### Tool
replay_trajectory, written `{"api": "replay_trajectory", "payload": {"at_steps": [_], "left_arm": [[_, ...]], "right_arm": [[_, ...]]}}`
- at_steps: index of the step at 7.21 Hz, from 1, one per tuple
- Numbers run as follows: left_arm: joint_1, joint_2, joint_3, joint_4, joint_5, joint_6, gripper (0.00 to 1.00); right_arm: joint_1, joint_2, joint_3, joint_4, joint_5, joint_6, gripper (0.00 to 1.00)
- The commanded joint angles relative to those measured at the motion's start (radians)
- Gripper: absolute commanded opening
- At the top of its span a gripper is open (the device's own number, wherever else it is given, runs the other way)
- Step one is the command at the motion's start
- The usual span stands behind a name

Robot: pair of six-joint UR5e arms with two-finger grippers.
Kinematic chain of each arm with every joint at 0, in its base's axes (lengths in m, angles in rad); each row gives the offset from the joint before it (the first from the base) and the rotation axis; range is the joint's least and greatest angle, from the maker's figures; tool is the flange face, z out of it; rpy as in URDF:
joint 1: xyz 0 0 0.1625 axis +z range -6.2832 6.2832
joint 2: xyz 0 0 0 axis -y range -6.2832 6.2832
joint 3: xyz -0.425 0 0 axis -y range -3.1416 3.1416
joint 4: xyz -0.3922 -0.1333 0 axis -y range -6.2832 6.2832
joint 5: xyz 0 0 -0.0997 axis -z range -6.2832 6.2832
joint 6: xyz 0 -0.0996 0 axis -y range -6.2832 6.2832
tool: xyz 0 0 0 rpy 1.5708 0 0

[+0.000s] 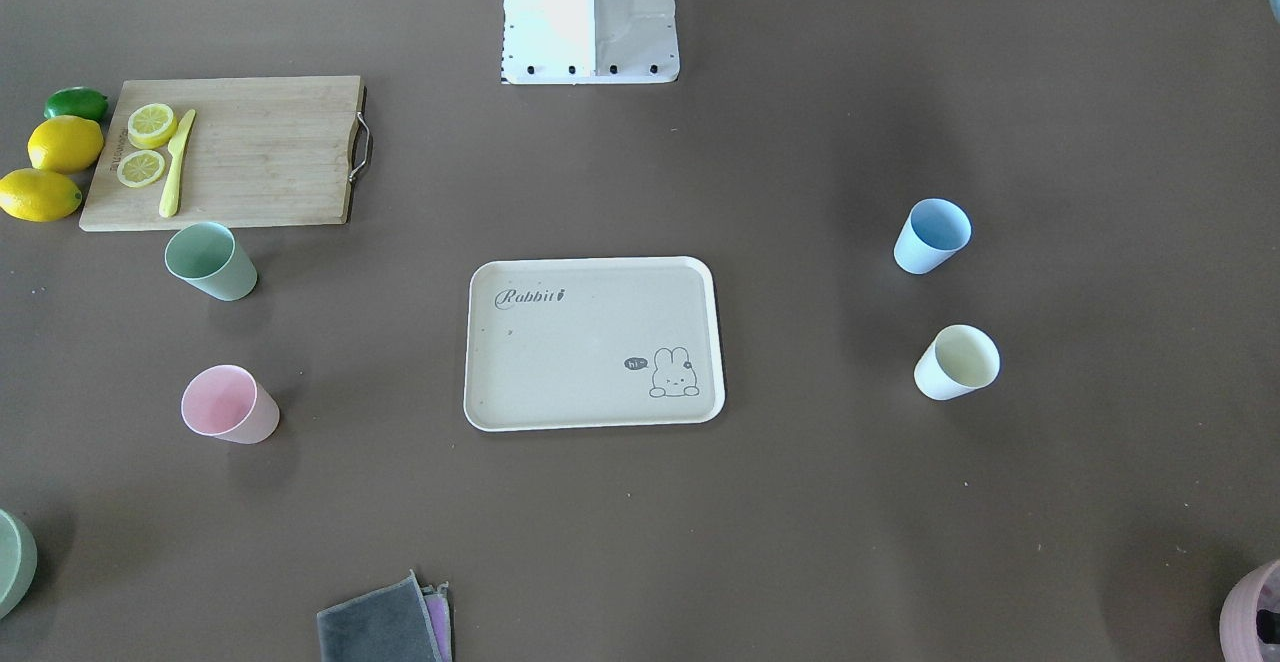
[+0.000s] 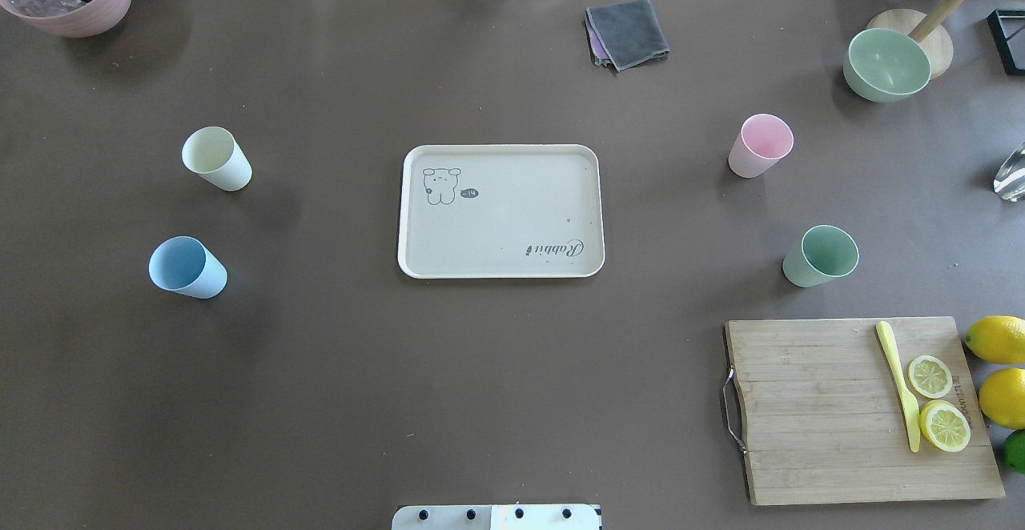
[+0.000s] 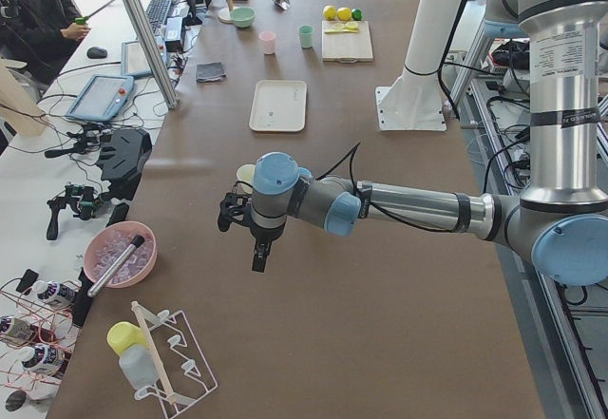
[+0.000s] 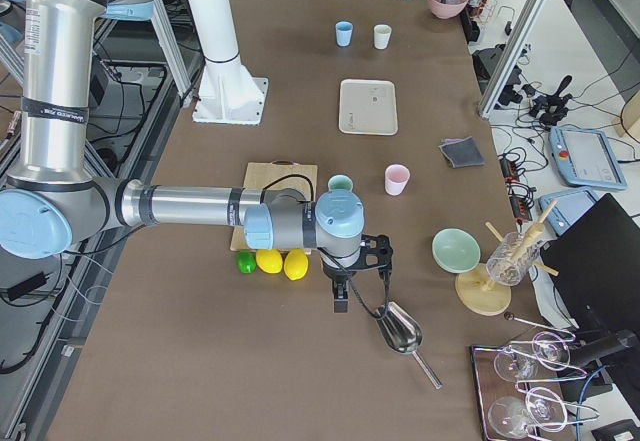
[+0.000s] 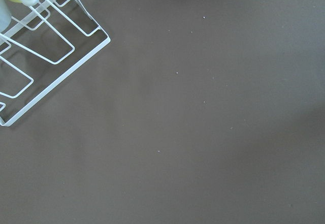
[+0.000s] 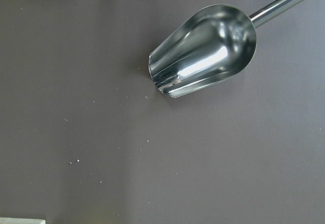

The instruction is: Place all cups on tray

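Blue cup (image 2: 186, 267), cream cup (image 2: 216, 158) stand left of the tray (image 2: 512, 218), pink cup (image 2: 759, 145), green cup (image 2: 820, 255) right; left hand (image 3: 258, 259), right hand (image 4: 340, 299) far off, spread or pressed you cannot tell, so pinch a tapered wall off-centre and it tips.

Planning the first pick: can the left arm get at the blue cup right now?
Probably yes. The blue cup stands upright on that arm's side, bare table all around, the cream cup apart from it. The left pincer hangs over the table's left end, nothing between.
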Motion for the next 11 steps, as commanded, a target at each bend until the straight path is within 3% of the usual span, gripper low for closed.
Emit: {"api": "replay_trajectory", "payload": {"at_steps": [1,6,8,9,11], "left_arm": [[0.001,-0.004,0.002,-0.001,0.003,-0.001,0.98],[0.004,-0.021,-0.004,-0.008,-0.006,-0.001,0.98],[0.006,-0.048,0.016,-0.13,-0.006,-0.007,0.98],[0.006,-0.05,0.016,-0.133,-0.006,-0.033,0.98],[0.012,-0.052,0.008,-0.156,-0.005,-0.204,0.98]], "right_arm": [[0.0,0.008,0.004,-0.007,0.007,0.002,1.0],[0.0,0.014,0.004,-0.011,-0.004,0.002,1.0],[0.0,0.017,0.019,-0.009,0.049,0.018,1.0],[-0.018,0.088,0.021,-0.021,0.047,0.081,1.0],[-0.043,0.083,0.045,-0.002,0.065,0.081,1.0]]}}
